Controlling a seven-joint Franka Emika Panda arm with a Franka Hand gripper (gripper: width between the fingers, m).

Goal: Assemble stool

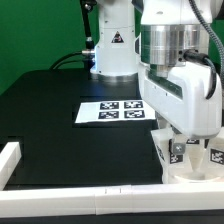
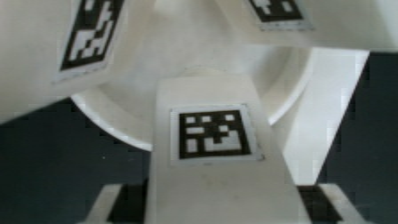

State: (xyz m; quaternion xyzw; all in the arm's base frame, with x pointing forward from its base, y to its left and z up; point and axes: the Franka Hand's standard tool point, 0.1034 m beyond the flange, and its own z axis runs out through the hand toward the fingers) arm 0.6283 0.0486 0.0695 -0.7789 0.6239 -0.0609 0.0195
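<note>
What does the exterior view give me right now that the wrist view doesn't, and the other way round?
Only the exterior view shows the flat white marker board with its four tags and the arm's base, plus where the gripper hangs: low at that view's right, over the stool parts.

Only the wrist view shows the fingertips flanking a white blocky tagged leg, with the round white rimmed seat disc behind.

Both share the white tagged stool parts; whether the fingers touch the leg is unclear.

Stool leg [image 2: 214, 150] — matt white plastic
</note>
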